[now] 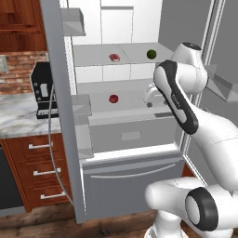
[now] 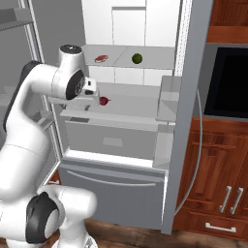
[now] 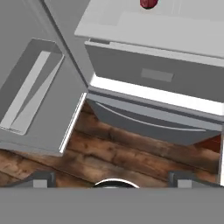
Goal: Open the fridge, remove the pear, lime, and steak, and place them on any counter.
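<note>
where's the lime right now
The lime sits on the upper shelf inside the open fridge, to the right of the steak and one shelf above the pear.

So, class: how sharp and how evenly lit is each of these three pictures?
Left base view: flat, even light, no glare; the pear and lime look soft-edged. Right base view: the same, with the steak a small blur. Hand view: the wood floor looks smeared, the fridge evenly bright.
</note>
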Robot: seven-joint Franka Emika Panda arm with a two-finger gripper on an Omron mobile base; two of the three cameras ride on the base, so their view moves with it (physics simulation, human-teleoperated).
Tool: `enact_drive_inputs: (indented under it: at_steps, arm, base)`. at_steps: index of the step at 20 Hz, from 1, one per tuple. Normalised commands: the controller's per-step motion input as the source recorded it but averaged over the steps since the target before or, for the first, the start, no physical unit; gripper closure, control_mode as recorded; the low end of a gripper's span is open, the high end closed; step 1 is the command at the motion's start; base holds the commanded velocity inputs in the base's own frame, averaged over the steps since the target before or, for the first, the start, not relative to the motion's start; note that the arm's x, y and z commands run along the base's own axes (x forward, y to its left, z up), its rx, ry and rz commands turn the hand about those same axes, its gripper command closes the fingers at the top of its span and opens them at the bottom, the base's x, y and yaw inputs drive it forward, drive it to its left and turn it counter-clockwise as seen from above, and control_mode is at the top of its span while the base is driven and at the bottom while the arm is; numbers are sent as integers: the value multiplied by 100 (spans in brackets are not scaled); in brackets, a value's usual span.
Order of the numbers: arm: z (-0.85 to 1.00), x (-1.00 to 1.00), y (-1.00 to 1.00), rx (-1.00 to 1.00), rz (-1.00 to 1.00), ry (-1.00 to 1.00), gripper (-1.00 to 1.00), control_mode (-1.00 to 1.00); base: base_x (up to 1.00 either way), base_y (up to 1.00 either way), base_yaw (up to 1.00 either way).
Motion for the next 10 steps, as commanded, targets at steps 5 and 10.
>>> enact_drive_inputs:
  at_steps: [5,10]
  arm:
    - [29,-24,-7,0,6,-33,-100,-100]
    - [31,-15,0,0,0,-17,-100,-100]
  base:
    - [0,0,0]
    - [0,0,0]
